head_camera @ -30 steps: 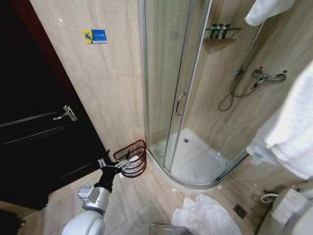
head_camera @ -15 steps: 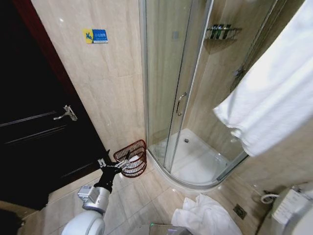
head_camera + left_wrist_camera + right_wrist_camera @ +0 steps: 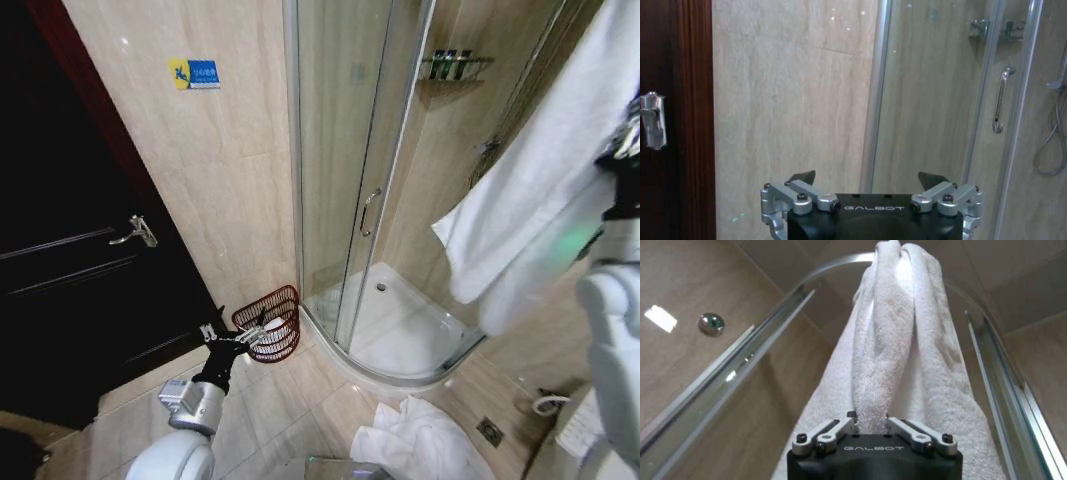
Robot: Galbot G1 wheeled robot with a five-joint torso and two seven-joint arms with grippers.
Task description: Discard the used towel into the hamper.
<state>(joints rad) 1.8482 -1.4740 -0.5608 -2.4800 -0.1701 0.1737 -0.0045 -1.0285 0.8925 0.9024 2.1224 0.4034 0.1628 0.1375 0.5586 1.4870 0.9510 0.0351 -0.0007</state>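
Head view: tiled floor, hamper by the shower door, left gripper just before it; towel up high at right. Left wrist: jaws spread, empty. Right wrist: right gripper clamps the towel.

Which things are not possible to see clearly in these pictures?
- Right hand fingertips: right wrist view, buried in the towel.
- Towel's upper end: head view, cut by the edge.
- Hamper inside: head view, partly behind the left hand.
- Shelf bottles' labels: too small.
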